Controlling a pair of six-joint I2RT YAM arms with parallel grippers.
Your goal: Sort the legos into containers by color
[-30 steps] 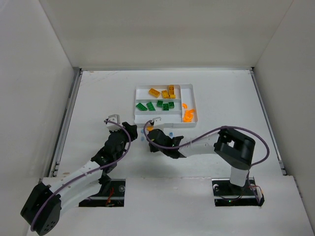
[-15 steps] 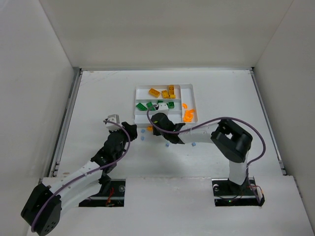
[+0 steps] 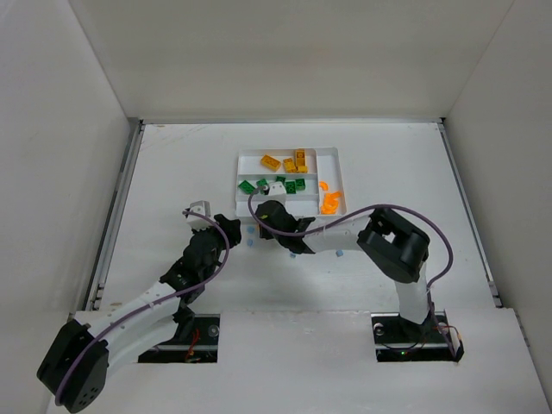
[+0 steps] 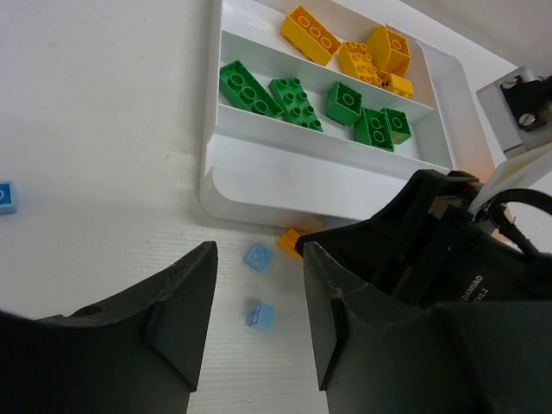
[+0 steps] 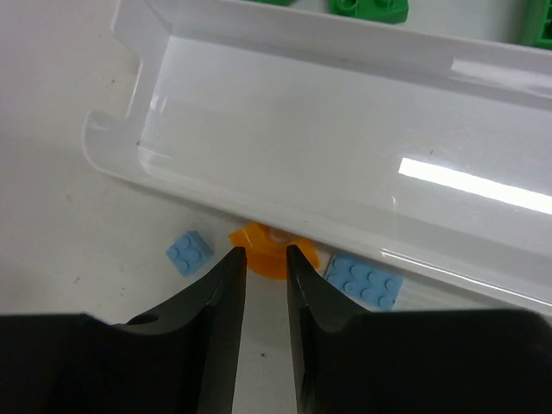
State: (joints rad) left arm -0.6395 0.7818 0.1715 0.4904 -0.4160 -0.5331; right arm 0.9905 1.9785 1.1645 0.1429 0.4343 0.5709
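right wrist view: right gripper (image 5: 263, 251) has its fingers nearly together, just a thin slit, with the orange piece (image 5: 266, 266) at the tips, right against the tray (image 5: 285, 164) wall at 12 o'clock. can't tell if it's actually pinched. light blue bricks (image 5: 189, 251) at its 9 and 4 o'clock. left gripper (image 4: 259, 263) is part open, holding nothing.

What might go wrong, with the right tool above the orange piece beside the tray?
The orange piece sits right at the tray, so the right tool may strike or push its wall. The gap between the fingers looks narrower than the piece, so they may land on it. Nearby blue bricks could be scattered.
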